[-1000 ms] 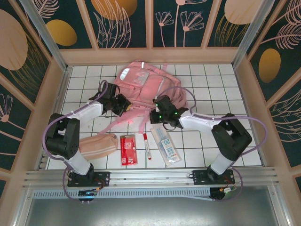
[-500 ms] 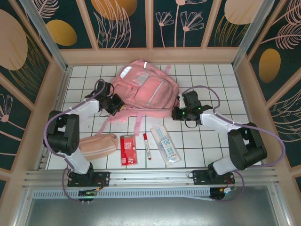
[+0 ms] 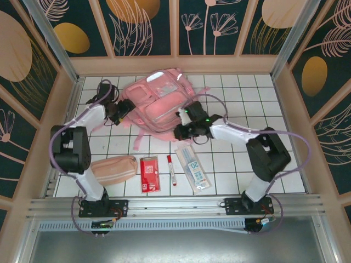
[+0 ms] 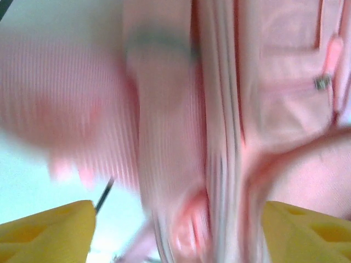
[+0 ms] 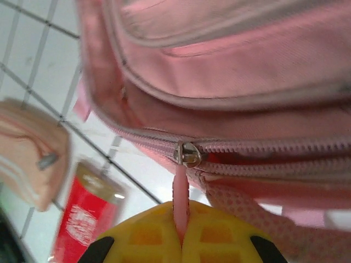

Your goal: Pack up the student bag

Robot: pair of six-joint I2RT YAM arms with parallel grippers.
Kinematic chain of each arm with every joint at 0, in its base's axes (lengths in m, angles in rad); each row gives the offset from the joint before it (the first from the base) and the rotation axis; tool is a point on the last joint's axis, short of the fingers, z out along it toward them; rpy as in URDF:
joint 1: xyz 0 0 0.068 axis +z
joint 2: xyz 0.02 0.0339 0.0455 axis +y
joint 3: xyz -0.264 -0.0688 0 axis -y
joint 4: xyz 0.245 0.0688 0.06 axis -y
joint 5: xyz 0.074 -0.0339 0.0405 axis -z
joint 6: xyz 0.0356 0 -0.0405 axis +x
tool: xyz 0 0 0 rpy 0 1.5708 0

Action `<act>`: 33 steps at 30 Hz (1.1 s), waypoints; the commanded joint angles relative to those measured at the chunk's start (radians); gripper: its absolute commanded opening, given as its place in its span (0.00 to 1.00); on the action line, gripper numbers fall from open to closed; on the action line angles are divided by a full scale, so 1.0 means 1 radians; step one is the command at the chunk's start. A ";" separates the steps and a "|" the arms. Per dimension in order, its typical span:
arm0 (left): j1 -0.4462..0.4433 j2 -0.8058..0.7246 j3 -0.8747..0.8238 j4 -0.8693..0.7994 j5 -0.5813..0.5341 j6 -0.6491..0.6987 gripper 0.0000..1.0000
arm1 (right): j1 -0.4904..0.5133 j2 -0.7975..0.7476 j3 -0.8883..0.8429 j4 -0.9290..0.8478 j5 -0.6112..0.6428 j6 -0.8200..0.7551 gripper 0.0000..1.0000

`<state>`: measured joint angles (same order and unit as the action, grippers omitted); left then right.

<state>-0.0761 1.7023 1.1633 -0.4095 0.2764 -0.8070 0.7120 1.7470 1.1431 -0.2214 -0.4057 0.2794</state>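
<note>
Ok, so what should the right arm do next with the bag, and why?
Probably draw the zipper pull along its track: the right fingers pinch it, the student bag looks partly unzipped, and the pencil pouch lies outside.

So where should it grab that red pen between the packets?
Probably the pen at its middle, from straight above, closing across its thin barrel: it lies flat on the table, with small gaps to the red packet and clear packet.

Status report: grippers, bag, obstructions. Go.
Right gripper shut on zipper pull of student bag. Left gripper open around bag fabric. Pencil pouch, red packet, pen unpacked, not blocking.
</note>
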 commanded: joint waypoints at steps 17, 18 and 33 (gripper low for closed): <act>-0.068 -0.113 -0.175 -0.038 -0.200 -0.109 0.01 | 0.135 0.232 0.238 0.050 -0.085 0.020 0.00; -0.057 -0.107 -0.159 -0.050 -0.218 -0.090 0.00 | 0.122 0.203 0.192 0.046 -0.072 0.017 0.00; 0.051 0.073 0.058 -0.062 -0.256 0.285 0.00 | -0.138 -0.001 -0.045 -0.121 0.133 -0.151 0.00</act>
<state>-0.0849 1.7245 1.1469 -0.4938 0.1467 -0.6373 0.5812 1.7439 1.0767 -0.2020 -0.3607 0.1867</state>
